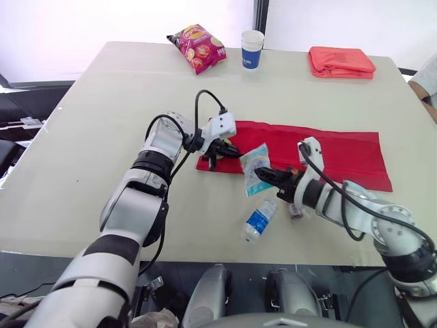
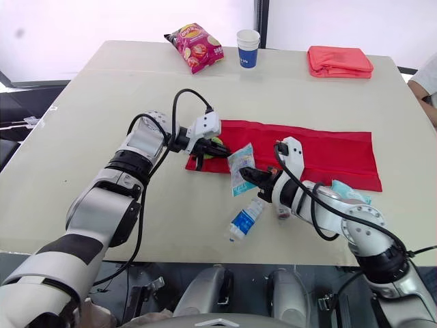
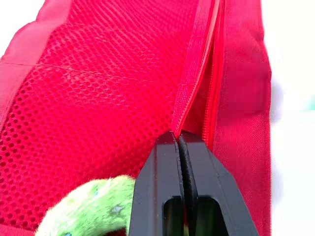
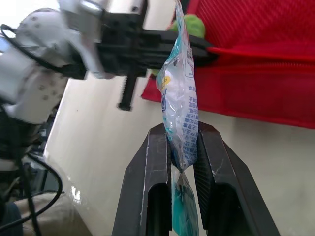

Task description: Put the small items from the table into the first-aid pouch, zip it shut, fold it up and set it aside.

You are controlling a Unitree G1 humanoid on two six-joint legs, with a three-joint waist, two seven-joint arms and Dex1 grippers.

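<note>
Packet insertion: pouch lip held, packet at the mouth
Left gripper (image 3: 178, 136) clamped on the zip lip of the red pouch (image 1: 328, 154); right gripper (image 4: 182, 129) pinches the clear packet (image 1: 255, 167) by one edge, just beside the opening. Advise lifting the lip and feeding the packet edge-first, low and flat

The left gripper (image 1: 231, 151), jaws pinched on the red pouch (image 1: 328, 147) at its left end, and the packet (image 1: 255, 167) in the right gripper (image 1: 266, 175) crowd that corner. A bottle (image 1: 259, 219) lies across the near bench (image 1: 89, 137) strip between the arms. Left of them, the bench is bare; behind the pouch are a crisp bag, a cup and a folded cloth.
</note>
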